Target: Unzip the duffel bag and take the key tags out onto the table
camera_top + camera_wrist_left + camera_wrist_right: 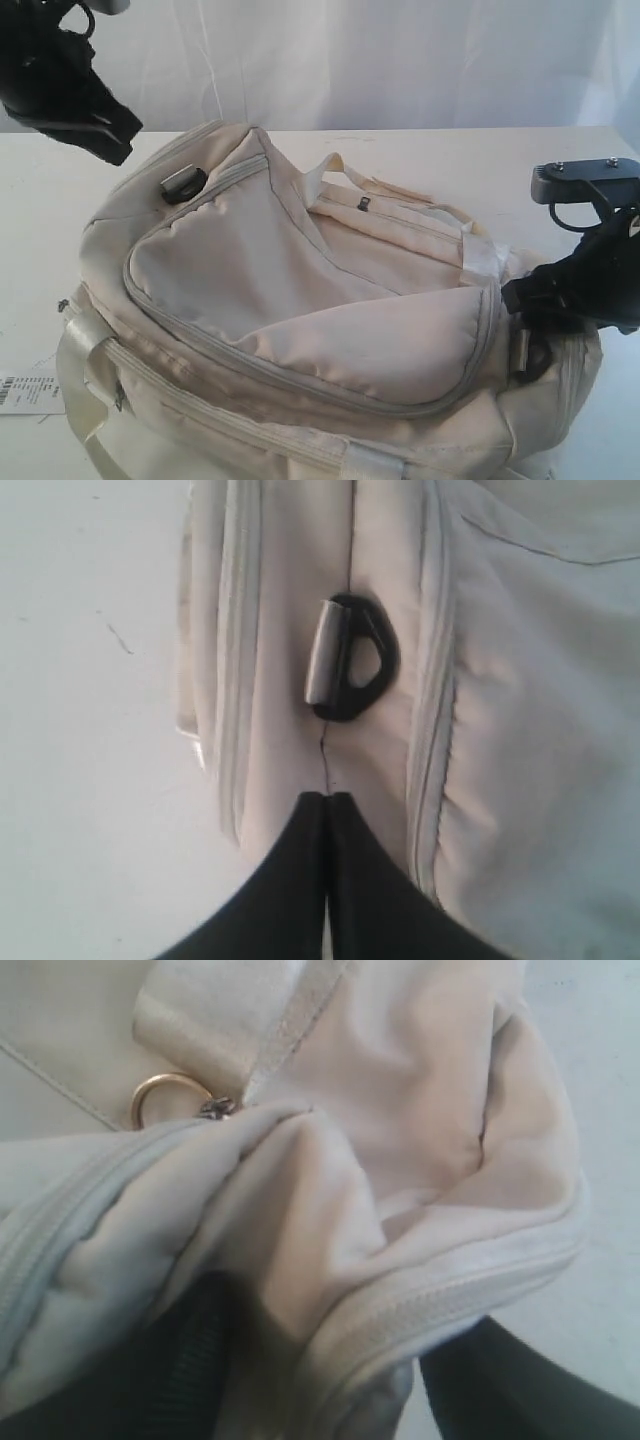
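Viewing from outside: duffel bag (300, 300) slumped on the bench (420, 150), top zipper seemingly shut, key tags unseen. Left wrist: left fingers (290, 880) together, beside the black D-ring (385, 660); pin fabric there. Right wrist: right fingers (500, 1400) apart astride a fold; reach the gold pull ring (165, 1095) before closing.

Middle: duffel bag (300, 300) takes up most of the desk (420, 155).
Behind bag: bare, passable.
Left: free bar a paper label (25, 392).
Right end: right tool (518, 296) crowding the bag, tight.
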`<state>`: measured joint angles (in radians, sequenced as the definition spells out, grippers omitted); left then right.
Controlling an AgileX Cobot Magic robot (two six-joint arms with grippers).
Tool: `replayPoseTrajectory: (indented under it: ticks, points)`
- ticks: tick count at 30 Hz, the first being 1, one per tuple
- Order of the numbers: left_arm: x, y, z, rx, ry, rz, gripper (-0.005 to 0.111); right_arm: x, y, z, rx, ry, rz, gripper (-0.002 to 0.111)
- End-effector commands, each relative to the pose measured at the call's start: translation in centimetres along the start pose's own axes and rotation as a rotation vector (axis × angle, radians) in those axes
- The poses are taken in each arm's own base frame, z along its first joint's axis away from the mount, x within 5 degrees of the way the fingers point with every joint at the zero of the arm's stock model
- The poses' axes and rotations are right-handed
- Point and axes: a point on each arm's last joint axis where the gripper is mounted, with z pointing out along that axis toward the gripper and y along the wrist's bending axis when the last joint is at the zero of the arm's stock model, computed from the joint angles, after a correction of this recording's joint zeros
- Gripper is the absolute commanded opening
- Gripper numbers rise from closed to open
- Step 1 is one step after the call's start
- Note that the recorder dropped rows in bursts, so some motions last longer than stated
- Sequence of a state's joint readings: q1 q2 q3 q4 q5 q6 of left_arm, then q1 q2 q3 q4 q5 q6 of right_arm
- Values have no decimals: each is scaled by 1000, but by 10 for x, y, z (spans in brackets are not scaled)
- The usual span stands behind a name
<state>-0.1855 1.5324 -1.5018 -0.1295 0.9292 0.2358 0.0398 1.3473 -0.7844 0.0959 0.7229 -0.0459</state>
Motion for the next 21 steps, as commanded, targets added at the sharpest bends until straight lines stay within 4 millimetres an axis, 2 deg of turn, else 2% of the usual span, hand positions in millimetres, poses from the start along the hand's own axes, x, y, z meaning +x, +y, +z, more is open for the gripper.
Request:
replayPoseTrajectory:
  ticks: [1,3,5,7,11,12,13,15,17,19,21]
  points:
    - [-10,42,11,262,-19,-71,0,0,0,-1,-6,15,5,55]
    - [-12,53,12,315,-72,-76,1,1,1,-1,-10,22,9,55]
    - [-13,57,14,330,-100,-36,9,1,3,-1,-31,21,33,55]
    - [-14,58,19,326,-107,-34,26,1,4,-1,-42,26,44,55]
    - [-18,63,39,314,-114,-65,75,1,4,-1,-45,28,48,55]
    - [-17,65,47,305,-113,-86,81,1,4,-1,-45,28,48,55]
    - [-15,67,53,306,-104,-98,81,1,4,-1,-45,28,48,55]
    - [-11,70,70,308,-81,-122,74,1,4,-1,-45,28,48,55]
    - [-5,70,82,322,-50,-140,60,1,4,-1,-45,28,48,55]
    - [0,70,90,336,-22,-153,35,1,4,-1,-45,28,48,55]
    - [6,67,95,367,11,-160,4,1,4,-1,-42,21,42,54]
